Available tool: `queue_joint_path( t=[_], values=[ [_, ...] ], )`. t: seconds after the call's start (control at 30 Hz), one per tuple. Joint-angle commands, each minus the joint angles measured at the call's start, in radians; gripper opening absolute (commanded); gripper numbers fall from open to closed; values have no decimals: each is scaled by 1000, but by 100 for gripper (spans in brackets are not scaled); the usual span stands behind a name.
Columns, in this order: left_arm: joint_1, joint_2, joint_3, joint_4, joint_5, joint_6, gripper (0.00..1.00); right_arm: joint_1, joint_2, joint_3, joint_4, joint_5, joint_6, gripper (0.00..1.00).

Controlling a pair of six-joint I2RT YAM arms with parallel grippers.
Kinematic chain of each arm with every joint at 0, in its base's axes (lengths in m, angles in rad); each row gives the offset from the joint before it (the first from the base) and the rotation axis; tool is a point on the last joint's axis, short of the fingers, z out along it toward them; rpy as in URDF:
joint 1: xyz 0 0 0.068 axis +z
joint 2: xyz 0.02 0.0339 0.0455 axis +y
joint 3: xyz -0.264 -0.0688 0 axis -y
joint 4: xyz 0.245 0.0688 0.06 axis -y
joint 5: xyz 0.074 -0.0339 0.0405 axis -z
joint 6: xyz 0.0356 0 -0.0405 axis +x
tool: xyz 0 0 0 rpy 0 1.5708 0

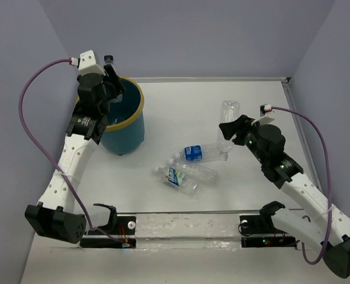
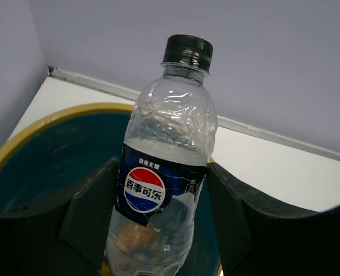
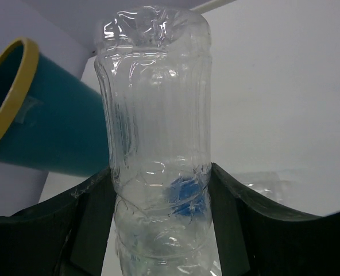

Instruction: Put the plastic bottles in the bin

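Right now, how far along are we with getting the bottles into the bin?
Done: unclear; I cannot see what the bin holds. In hand: the left gripper holds a black-capped bottle above the bin, unreleased; the right gripper holds a clear bottle over the table. Left: three bottles lie on the table.

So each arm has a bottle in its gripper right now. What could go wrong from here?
The left gripper holds the Pepsi bottle close to the bin's yellow rim; released off-centre, it might hit the rim and bounce out. The right gripper squeezes a thin, crinkled clear bottle, which could buckle and slip. If the right arm heads for the bin while the left is there, they might collide.
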Motion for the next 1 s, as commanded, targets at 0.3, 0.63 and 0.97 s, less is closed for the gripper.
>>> queue_joint_path(
  t=[0.3, 0.63, 0.97],
  values=[
    [9, -321, -208, 1, 152, -47, 92, 386, 543, 646, 208, 32, -268, 40],
    [9, -633, -400, 57, 40, -23, 91, 494, 1120, 1355, 245, -50, -388, 40],
    [9, -740, -490, 107, 27, -15, 88, 521, 1536, 1840, 317, -76, -385, 44]
  ],
)
